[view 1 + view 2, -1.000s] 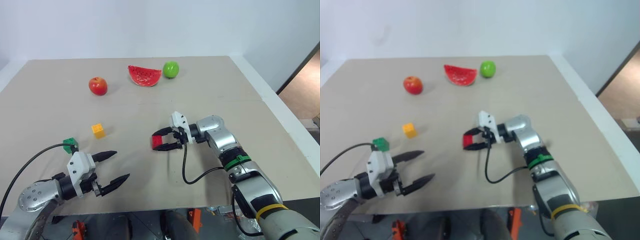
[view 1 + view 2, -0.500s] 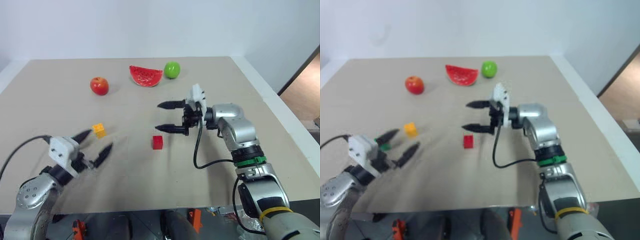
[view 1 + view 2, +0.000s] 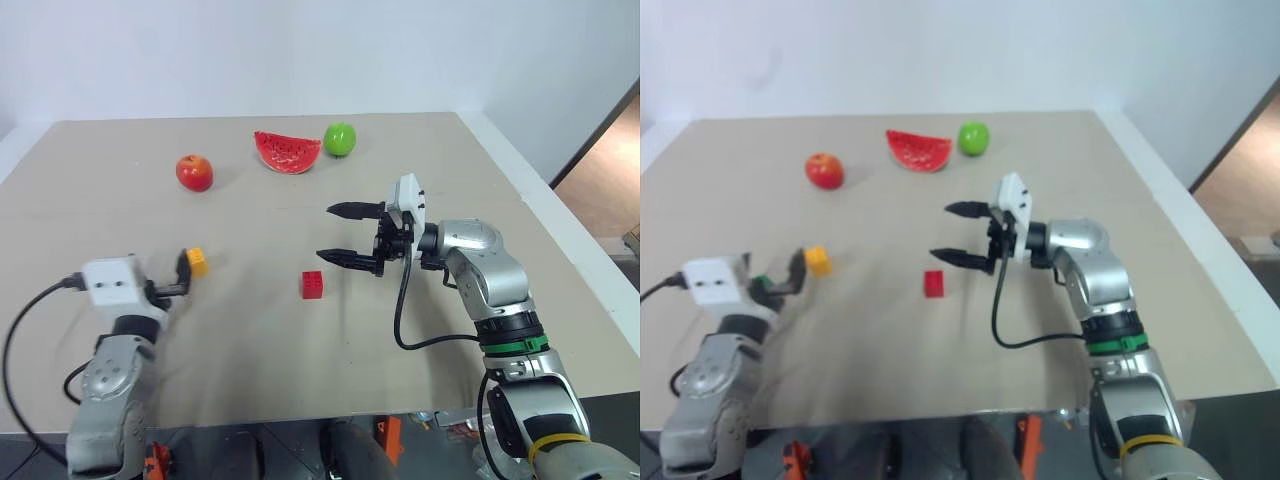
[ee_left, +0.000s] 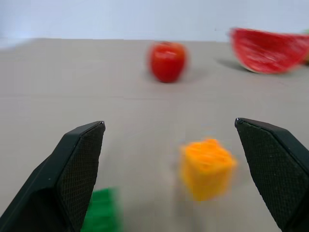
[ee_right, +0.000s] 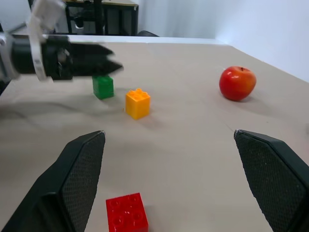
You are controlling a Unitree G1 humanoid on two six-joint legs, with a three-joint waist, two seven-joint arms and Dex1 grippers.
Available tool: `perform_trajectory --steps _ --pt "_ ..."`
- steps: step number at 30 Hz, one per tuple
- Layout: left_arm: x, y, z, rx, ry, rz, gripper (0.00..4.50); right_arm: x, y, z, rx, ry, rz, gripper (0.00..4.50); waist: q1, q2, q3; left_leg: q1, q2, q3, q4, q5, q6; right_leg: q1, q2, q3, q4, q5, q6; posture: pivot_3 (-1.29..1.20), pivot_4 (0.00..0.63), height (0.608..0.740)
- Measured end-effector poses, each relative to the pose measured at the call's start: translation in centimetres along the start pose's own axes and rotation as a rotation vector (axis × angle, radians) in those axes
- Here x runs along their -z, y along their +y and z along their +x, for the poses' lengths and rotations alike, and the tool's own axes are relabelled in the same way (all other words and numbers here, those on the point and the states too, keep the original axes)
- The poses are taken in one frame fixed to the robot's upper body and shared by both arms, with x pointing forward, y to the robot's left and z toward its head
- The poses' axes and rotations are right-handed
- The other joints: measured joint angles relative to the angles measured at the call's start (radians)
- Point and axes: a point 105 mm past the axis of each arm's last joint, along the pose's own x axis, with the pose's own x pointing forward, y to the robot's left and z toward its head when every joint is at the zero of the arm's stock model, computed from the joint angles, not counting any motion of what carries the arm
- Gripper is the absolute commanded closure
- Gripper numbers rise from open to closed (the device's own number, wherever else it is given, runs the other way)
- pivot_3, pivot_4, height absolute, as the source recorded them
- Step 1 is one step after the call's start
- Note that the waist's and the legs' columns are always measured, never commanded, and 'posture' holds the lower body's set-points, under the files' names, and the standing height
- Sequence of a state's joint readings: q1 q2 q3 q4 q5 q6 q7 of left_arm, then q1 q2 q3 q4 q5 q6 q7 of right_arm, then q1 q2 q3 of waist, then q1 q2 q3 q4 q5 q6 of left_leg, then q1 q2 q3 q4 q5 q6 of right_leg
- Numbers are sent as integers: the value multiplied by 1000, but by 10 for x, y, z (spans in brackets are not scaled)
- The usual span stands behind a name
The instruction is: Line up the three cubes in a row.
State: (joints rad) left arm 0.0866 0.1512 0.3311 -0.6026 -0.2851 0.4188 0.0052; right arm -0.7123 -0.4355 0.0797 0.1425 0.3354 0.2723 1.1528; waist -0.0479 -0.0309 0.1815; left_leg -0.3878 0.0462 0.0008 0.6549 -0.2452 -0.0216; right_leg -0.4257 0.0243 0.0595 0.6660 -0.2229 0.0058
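A beige counter is seen carrying three small studded plastic toy blocks. The small red studded plastic block lies alone near the middle of the counter, resting flat and touched by nothing. The small yellow-orange studded plastic block is set to its left and a little farther back. The small green studded plastic block is placed just left of the yellow-orange one and slightly nearer; from the head views it is mostly hidden behind the left gripper. The three blocks are not lined up in one straight row, and the red one is well apart from the other two.

The right gripper is held above the counter, to the right of and beyond the red block, pointing to the left. Its two black fingers are spread wide and nothing is held between them.

The left gripper is held at the left side of the counter, pointing forward toward the yellow-orange and green blocks. Its fingers are likewise spread wide with nothing gripped; the yellow-orange block is seen ahead between them, not touched.

At the far side of the counter a red apple is placed on the left, a red watermelon slice in the middle, and a green apple just to its right.
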Motion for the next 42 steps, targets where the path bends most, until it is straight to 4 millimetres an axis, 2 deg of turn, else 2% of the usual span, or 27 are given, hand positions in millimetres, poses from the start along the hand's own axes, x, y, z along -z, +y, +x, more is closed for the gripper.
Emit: perform_trajectory --steps 3,6,14,22,25,32,40,42 --pt "8 13 -13 -45 45 9 0 1 0 0 2 2 0 46 1 0 0 0 0 0 0 0 0 0 0 0 0 0 0 0 150 740" --pt "19 15 -18 -49 98 -1 0 1 0 -1 1 3 2 46 1 0 0 0 -1 0 0 0 0 0 -1 0 0 0 0 0 150 740" --pt "44 17 -11 -29 180 -45 0 3 7 -4 -47 3 14 46 2 0 0 0 -1 0 0 0 0 0 0 -1 0 0 0 0 150 740" --pt "54 22 -3 -37 209 -27 0 -1 21 -4 -133 -8 -17 46 1 0 0 0 -1 1 0 0 -1 0 0 0 0 0 0 0 150 740" --pt "59 24 -1 -47 222 -32 819 -1 22 -4 -134 -7 -34 0 2 0 0 0 -1 0 0 0 -1 0 0 -1 0 0 0 0 150 740" --pt "61 30 1 -65 216 -19 3197 7 25 -8 -131 10 -23 0 2 0 0 0 -1 0 0 0 -1 0 0 0 0 0 0 0 150 740" --pt "60 38 0 -79 210 1 3194 7 24 -7 -125 8 -33 0 2 0 0 0 -1 1 0 0 -1 0 0 0 0 0 0 0 150 740" --pt "56 31 -7 4 211 69 3194 6 24 -8 -123 10 -38 0 0 -1 0 0 0 1 0 0 -1 -1 0 0 -1 0 0 0 150 740"
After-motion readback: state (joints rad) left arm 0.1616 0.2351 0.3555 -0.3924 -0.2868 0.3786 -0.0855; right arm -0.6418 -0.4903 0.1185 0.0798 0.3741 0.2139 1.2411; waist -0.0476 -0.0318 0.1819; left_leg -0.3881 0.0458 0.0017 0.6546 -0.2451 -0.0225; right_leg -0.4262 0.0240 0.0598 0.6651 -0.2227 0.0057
